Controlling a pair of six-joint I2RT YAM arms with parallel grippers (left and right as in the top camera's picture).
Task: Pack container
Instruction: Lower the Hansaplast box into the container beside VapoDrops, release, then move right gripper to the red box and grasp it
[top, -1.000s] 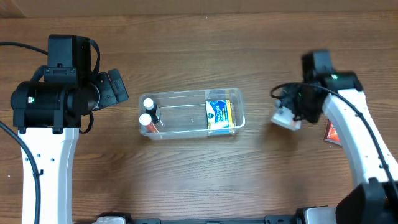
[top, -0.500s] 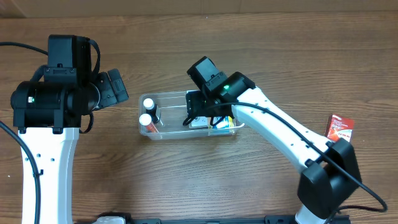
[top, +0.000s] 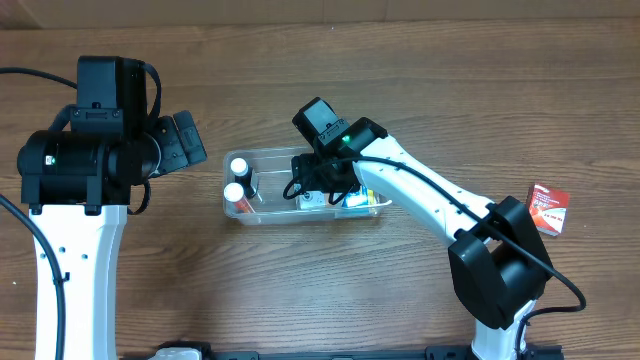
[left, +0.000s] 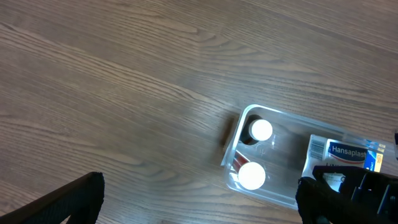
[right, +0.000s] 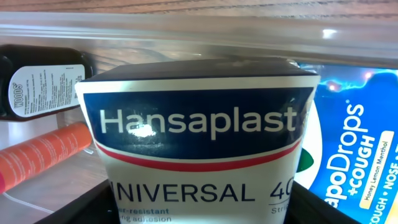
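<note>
The clear container (top: 262, 210) lies at the table's middle. It holds two white-capped bottles (top: 237, 180) at its left end and a blue and yellow cough-drop box (top: 358, 199) at its right end. My right gripper (top: 318, 186) is inside the container, opening around a white and blue Hansaplast box (right: 199, 130). That box sits between the bottles (right: 40, 81) and the cough-drop box (right: 354, 149). My left gripper (left: 199, 208) is open and empty, up left of the container (left: 231, 163).
A small red box (top: 548, 208) lies on the table at the far right. The left arm's body (top: 90, 150) stands at the left. The table is bare wood around the container.
My right arm swung from the right side to the container with the Hansaplast box and has lowered it between the bottles and the cough-drop box. The left arm has not moved.
</note>
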